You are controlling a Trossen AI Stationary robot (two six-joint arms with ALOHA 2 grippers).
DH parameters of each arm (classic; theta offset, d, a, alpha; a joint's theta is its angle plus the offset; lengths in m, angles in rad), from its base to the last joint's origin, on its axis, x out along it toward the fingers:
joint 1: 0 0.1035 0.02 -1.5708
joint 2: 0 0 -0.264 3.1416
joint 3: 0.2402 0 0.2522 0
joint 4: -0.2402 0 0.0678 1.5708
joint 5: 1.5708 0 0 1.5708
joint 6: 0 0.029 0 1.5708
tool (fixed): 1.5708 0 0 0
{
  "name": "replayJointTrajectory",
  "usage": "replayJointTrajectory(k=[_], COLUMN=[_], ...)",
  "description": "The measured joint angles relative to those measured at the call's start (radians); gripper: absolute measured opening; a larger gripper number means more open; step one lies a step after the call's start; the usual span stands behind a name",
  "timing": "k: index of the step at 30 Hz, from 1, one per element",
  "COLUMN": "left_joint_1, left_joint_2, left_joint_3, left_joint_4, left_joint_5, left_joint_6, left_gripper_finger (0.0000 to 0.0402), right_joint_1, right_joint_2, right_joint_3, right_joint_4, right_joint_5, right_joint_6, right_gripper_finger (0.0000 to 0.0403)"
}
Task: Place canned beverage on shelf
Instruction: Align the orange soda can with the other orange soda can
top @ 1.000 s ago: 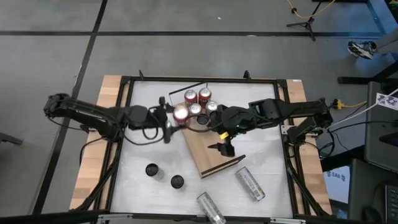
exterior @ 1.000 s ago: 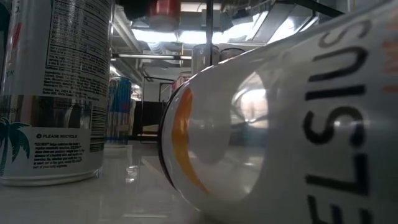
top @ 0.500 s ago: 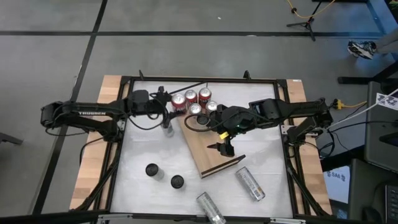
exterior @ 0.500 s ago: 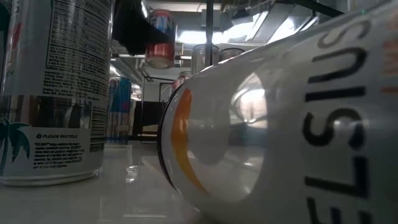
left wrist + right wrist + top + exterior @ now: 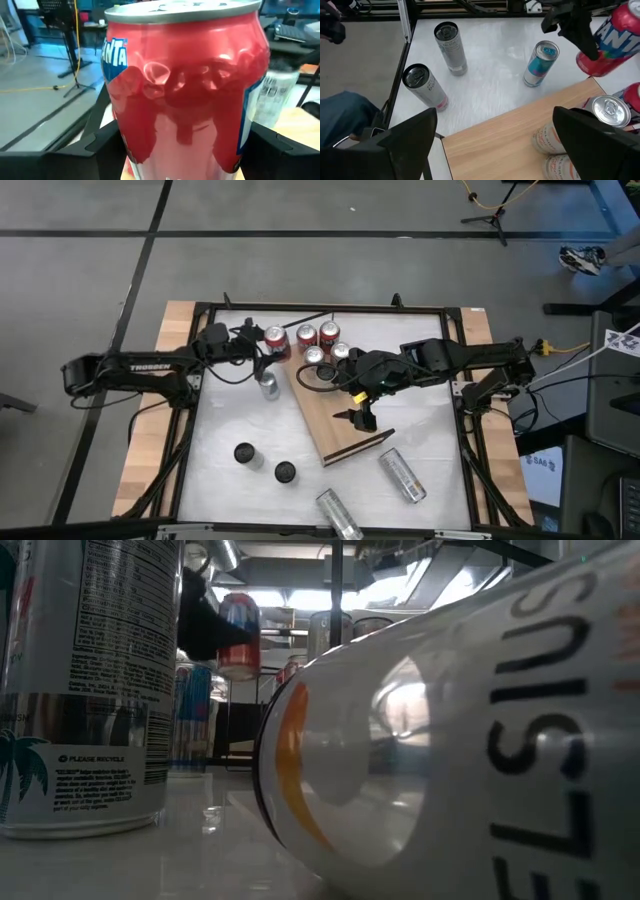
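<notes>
Lettering "ANTA" shows on the red can (image 5: 182, 90) pinched by the left claw (image 5: 262, 346); right claw (image 5: 358, 418) spread.

**What the views hide or cut off**

In the low view, a big white can lying on its side (image 5: 450, 740) fills the frame (its lettering runs off the edge) and hides most of the table behind. In the left wrist view, the red dented soda can (image 5: 185, 85) blocks nearly everything beyond; its base is cut off. The right wrist view crops that can's top.
</notes>
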Motion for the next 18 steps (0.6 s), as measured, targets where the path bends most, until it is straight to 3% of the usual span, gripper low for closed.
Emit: replayJointTrajectory(k=[5, 18], left_joint_1=[0.017, 0.017], left_joint_2=[0.0, 0.0], left_joint_3=[-0.05, -0.177], left_joint_4=[0.02, 0.135], left_joint_5=[0.046, 0.044], left_joint_6=[-0.021, -0.075], left_gripper_finger=[0.0285, 0.0285], right_joint_1=[0.0, 0.0], right_joint_2=[0.0, 0.0], right_joint_3=[0.0, 0.0], right_joint_4=[0.0, -0.001], right_joint_5=[0.0, 0.0], right_joint_6=[0.0, 0.0], right_gripper_finger=[0.0392, 0.0392])
